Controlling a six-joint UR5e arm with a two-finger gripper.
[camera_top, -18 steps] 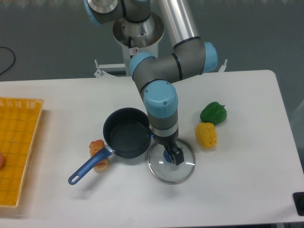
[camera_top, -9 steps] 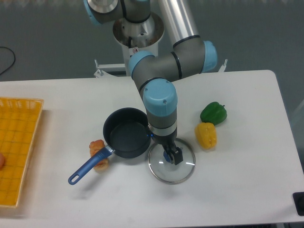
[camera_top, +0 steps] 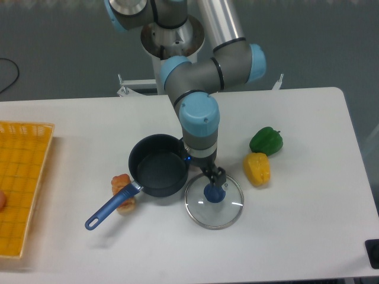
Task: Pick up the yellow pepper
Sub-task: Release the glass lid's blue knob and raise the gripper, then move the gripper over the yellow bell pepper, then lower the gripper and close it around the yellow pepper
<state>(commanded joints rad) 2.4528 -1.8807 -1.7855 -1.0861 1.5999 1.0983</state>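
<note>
Coming down over the glass lid [camera_top: 214,202], the gripper [camera_top: 214,177] is now hanging just above its blue knob [camera_top: 213,193] — whether the fingers are spread or pressed together, I cannot tell. Right of the lid, the yellow pepper [camera_top: 257,168] is sitting on the worktop [camera_top: 296,225], touching the green pepper [camera_top: 266,141].

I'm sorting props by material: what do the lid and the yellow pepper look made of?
The lid looks like clear glass in a shiny metal rim: the table shows through it. Its blue knob is probably plastic. The yellow pepper looks glossy and smooth, maybe a plastic replica; I cannot tell.
</note>
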